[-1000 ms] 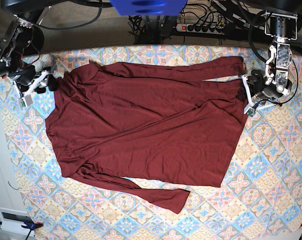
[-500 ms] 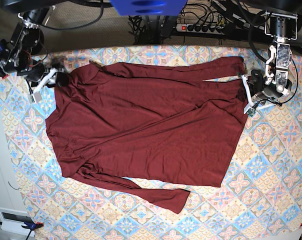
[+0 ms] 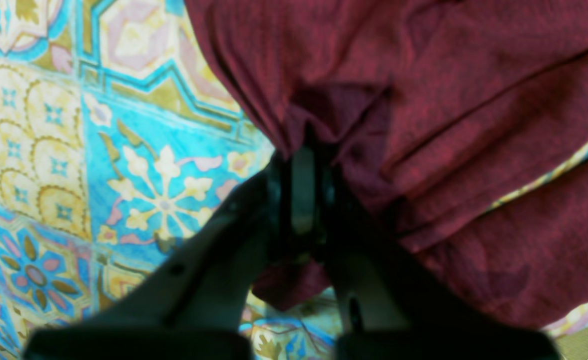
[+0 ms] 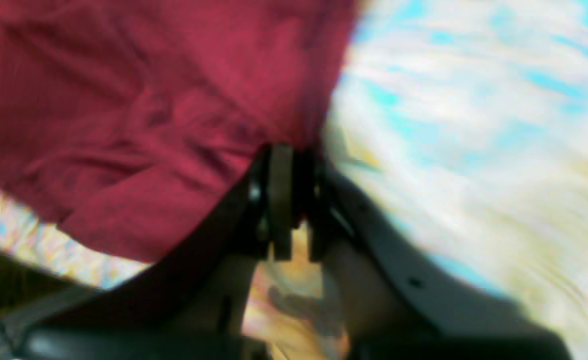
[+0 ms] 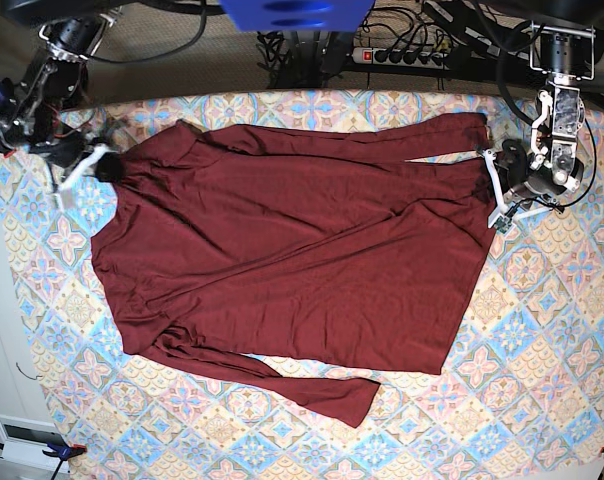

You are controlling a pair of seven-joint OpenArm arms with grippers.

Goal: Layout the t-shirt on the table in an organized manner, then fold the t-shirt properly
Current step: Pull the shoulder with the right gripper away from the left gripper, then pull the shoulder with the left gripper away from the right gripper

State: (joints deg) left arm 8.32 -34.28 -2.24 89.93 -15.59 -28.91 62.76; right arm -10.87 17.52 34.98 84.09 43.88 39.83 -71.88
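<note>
At the upper left of the base view, my right gripper (image 5: 100, 163) has its jaws pressed together on the edge of the t-shirt (image 5: 292, 260); the right wrist view, though blurred, shows fabric caught between them. The shirt lies spread across the middle of the table (image 5: 542, 380), mostly flat, with one sleeve trailing toward the lower centre and slanting creases. At the upper right, my left gripper (image 5: 497, 185) pinches the shirt's edge. I judge the layout nearly done but not squared, and no fold is made.
</note>
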